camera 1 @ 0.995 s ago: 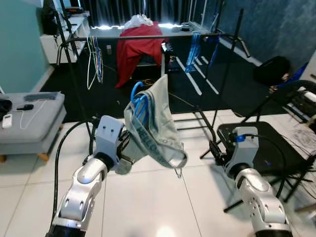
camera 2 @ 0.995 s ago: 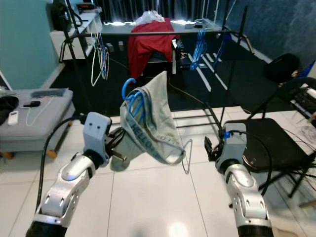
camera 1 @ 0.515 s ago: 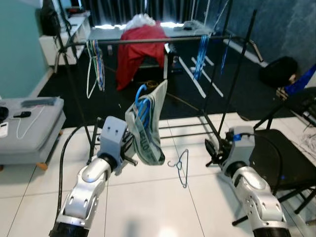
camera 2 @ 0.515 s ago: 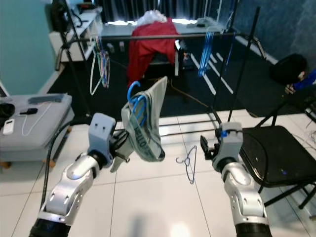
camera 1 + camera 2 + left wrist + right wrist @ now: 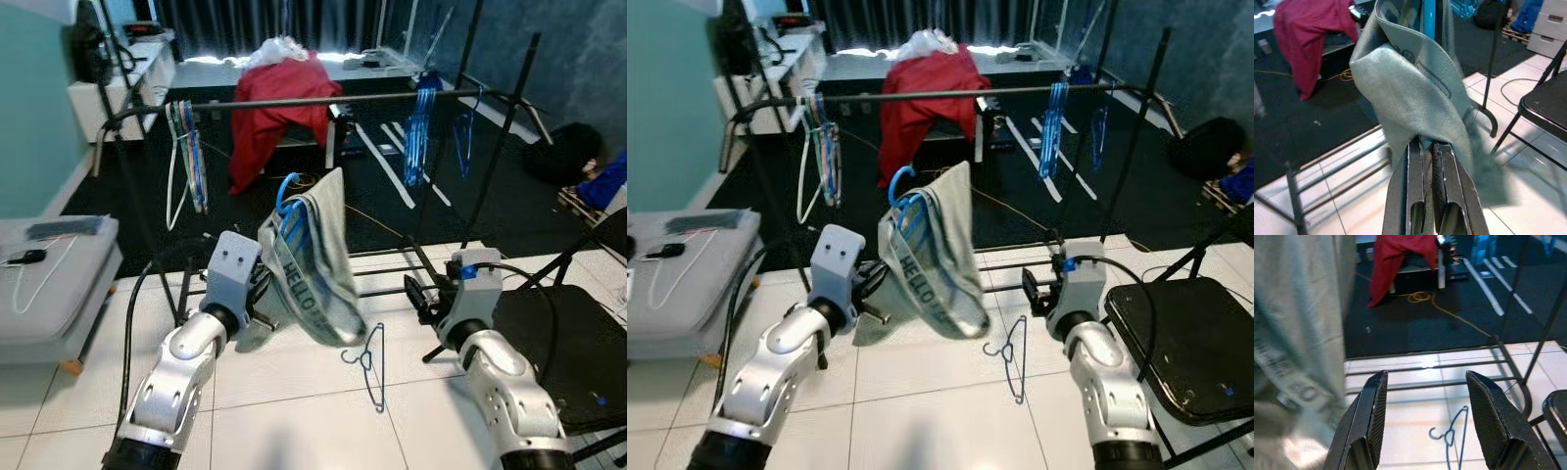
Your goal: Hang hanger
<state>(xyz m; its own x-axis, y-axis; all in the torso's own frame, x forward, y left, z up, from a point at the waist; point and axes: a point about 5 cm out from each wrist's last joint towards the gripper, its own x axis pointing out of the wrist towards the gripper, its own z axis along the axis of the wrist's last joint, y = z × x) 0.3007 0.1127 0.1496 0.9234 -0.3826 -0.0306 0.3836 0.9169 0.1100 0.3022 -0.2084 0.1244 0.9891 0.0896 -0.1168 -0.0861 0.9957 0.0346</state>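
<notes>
Grey-green limp cloth [image 5: 313,264] drapes a light blue hanger [image 5: 286,201], clamped in the left tool [image 5: 1425,147]; right tool [image 5: 1425,421] spread, empty.

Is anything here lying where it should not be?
Yes. A blue hanger lies on the white floor tiles between the two arms, not on the rail, where other hangers hang.

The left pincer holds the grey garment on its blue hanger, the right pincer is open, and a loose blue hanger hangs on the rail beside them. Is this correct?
Not quite. The loose blue hanger lies on the white tiled floor, not on the rail; the right wrist view shows it between the open fingers. The rest holds: the left pincer grips the grey garment on its blue hanger, and the right pincer is open.
</notes>
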